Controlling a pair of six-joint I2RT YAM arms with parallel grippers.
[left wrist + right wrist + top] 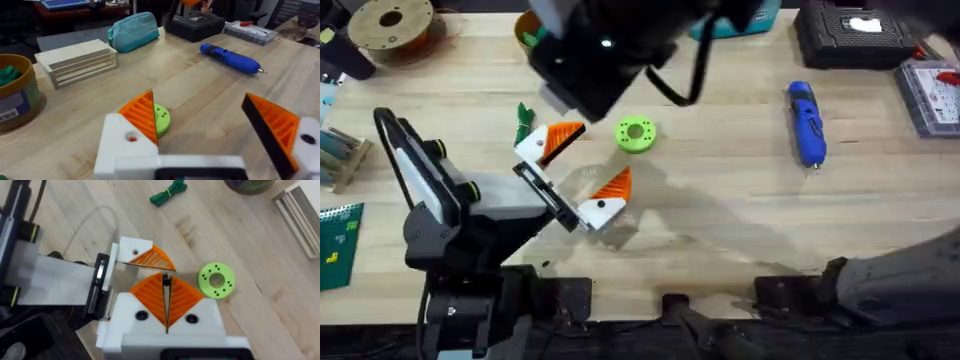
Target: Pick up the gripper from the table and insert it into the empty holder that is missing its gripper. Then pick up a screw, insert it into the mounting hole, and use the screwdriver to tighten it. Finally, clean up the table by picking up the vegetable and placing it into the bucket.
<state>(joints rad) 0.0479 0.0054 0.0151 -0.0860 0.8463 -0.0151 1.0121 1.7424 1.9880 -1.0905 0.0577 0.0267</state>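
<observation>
Ribbed orange wedges: left pincer (210, 132) spread wide, right pincer (166, 302) pressed together, above plank table (740, 220).

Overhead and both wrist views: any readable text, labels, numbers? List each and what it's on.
No text can be read.
Bucket: bluish label band with a barcode-like patch, too blurred to read.
Green board at the table's left edge: yellow marks, too small to read.
Black case: white mark on the lid, illegible.
Screwdriver: no visible lettering.
</observation>
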